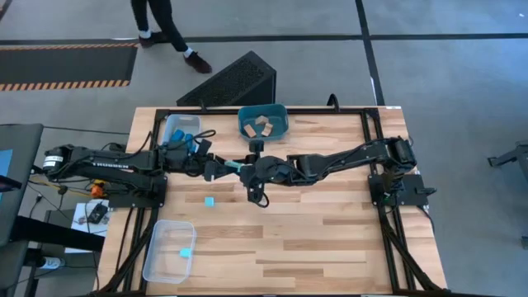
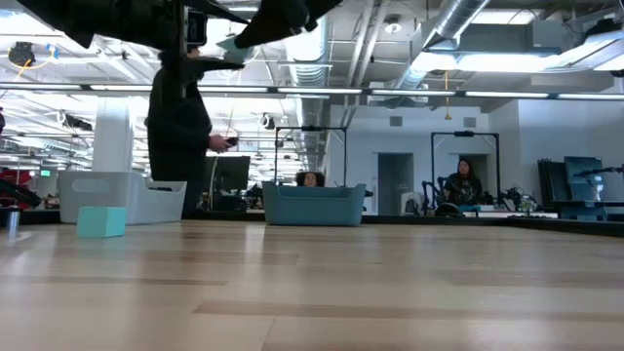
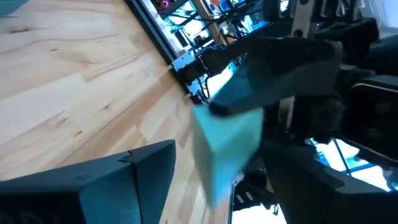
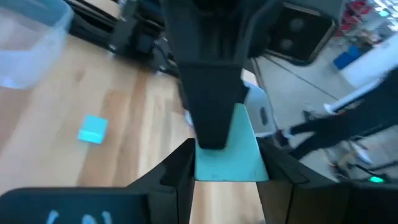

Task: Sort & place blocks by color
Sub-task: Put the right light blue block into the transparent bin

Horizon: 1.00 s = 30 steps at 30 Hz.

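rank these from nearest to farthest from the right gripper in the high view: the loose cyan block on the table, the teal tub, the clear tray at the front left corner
From the right gripper:
1. Loose cyan block, just left and toward the front.
2. Teal tub, at the table's back edge; close to the block's distance, slightly farther.
3. Clear tray, front left corner, clearly farthest.

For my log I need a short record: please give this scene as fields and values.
right gripper: mid-table, fingers closed on a pale cyan block
left gripper: meets it at that block
loose cyan block: on the table, beside the arms
teal tub: far edge, tan blocks inside
far clear tray: blue blocks
near clear tray: one cyan block
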### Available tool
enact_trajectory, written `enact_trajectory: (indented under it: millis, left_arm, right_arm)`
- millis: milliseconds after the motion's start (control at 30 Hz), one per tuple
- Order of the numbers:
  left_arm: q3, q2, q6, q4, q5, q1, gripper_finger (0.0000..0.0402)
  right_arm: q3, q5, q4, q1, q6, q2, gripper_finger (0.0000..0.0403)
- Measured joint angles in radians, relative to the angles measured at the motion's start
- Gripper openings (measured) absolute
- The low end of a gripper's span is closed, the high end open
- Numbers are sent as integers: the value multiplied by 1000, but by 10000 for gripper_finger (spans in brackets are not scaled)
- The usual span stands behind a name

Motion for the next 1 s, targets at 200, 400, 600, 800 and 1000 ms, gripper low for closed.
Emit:
enact_trajectory:
  millis: [200,400,600,800,1000]
  left_arm:
    - [0,0,0,22,0,0,223]
    - [0,1,33,108,-2,0,178]
    - [0,0,40,106,17,1,108]
    - [0,-1,52,98,33,2,96]
    - [0,0,85,98,24,-1,109]
  right_arm:
    - [0,19,20,4,-73,-12,140]
    - [0,17,34,14,-105,-12,147]
    - [1,19,37,14,-101,-13,142]
    - [0,19,36,13,-85,-13,157]
    - [0,15,43,10,-7,-10,189]
